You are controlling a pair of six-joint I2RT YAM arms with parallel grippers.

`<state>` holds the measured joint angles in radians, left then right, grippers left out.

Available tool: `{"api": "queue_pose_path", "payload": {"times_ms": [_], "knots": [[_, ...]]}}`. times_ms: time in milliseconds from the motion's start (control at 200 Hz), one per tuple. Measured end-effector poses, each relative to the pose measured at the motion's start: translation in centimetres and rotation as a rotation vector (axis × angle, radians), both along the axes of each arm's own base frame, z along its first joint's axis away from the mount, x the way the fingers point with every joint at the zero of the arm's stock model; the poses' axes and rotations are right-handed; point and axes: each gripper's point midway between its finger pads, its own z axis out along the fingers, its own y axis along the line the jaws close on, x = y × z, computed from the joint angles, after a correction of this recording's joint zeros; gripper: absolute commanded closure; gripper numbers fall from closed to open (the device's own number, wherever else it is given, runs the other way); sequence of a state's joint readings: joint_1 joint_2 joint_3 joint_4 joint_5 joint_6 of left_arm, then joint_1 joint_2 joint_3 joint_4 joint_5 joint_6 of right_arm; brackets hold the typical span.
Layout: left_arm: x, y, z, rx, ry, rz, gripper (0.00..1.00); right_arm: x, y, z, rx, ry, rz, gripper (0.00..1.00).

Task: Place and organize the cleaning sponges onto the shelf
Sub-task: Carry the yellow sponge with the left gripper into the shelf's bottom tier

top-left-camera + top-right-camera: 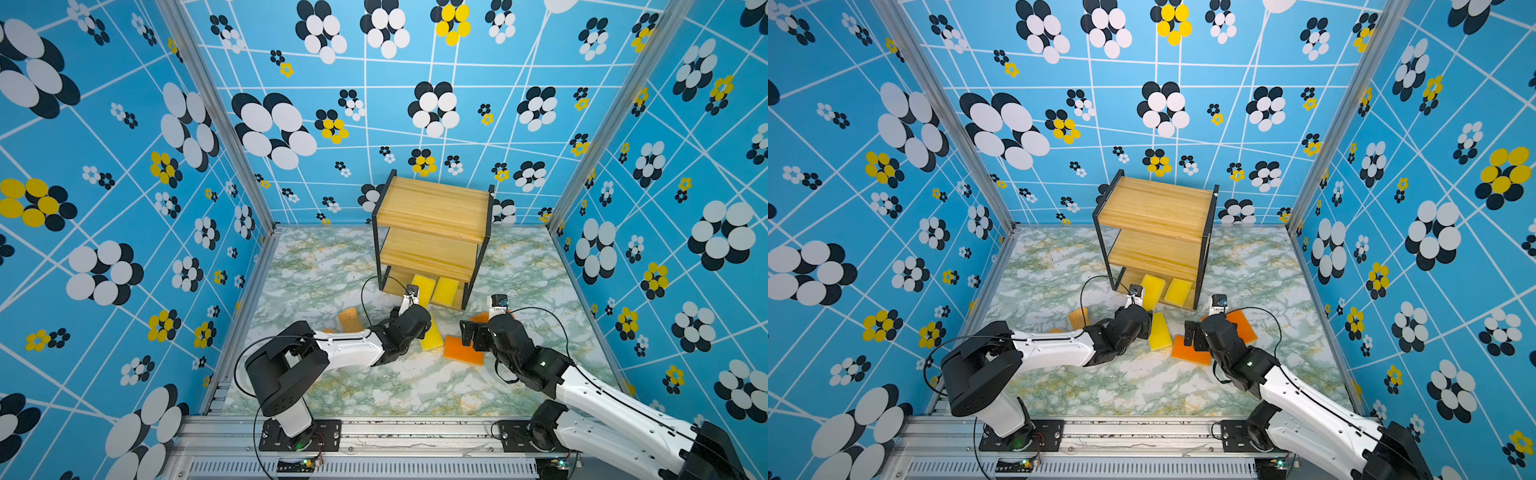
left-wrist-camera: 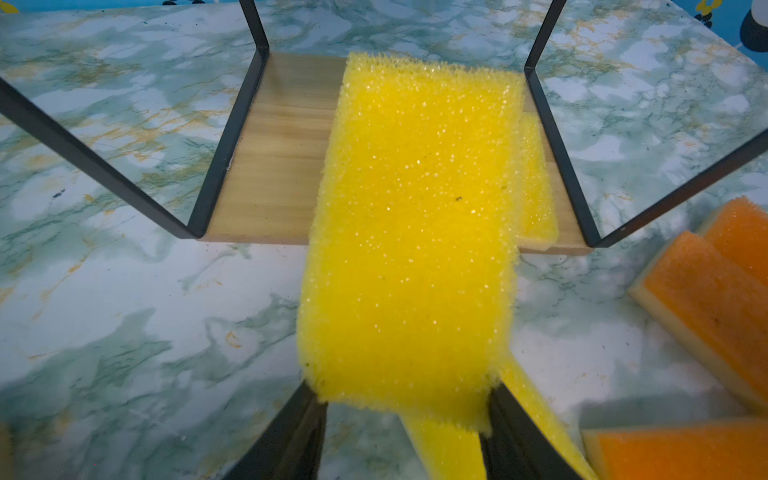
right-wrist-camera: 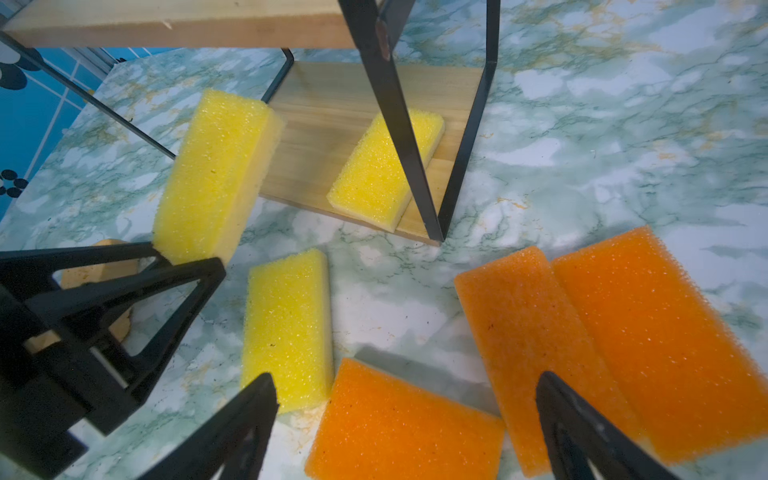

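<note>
**Top view:** The shelf (image 1: pixel 432 208) is found with both upper boards bare. A placed sponge (image 1: pixel 445 291) lies on the right of its bottom board (image 1: pixel 395 282). The held sponge (image 1: pixel 424 286) is tilted at the shelf's front, just left of the placed one.

**Left wrist:** The left gripper (image 2: pixel 403 392) is clamped narrowly on the held sponge's near end. Much of the sponge hangs in front of the shelf. If released here, it is judged likely to tip off the board or ride onto the placed sponge.

**Right wrist:** The right gripper (image 3: pixel 405 378) is spread wide and empty, over the orange sponges (image 3: pixel 623 332) before the shelf's right post. A clash with the left gripper is possible.
</note>
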<state>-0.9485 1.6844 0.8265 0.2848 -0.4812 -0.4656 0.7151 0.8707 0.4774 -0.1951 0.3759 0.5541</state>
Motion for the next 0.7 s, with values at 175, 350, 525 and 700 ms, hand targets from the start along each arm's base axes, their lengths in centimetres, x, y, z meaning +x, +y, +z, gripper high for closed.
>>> {"api": "queue_pose_path", "payload": {"times_ms": [175,350,525,700], "knots": [[1.0,-1.0,-0.3,0.003,-0.011,-0.003,0.43,-0.1,-0.4,-0.1,-0.005,-0.001,-0.009,0.01],[1.5,-1.6,-0.6,-0.021,-0.029,0.0,0.43,-0.2,-0.5,-0.3,-0.009,0.004,-0.01,0.01],[2.1,-1.9,-1.5,-0.019,-0.035,0.016,0.43,-0.2,-0.5,-0.3,-0.009,0.004,-0.012,0.01],[3.2,-2.1,-1.4,-0.029,-0.052,0.04,0.43,-0.2,-0.6,-0.4,-0.01,0.004,-0.013,0.01]]}}
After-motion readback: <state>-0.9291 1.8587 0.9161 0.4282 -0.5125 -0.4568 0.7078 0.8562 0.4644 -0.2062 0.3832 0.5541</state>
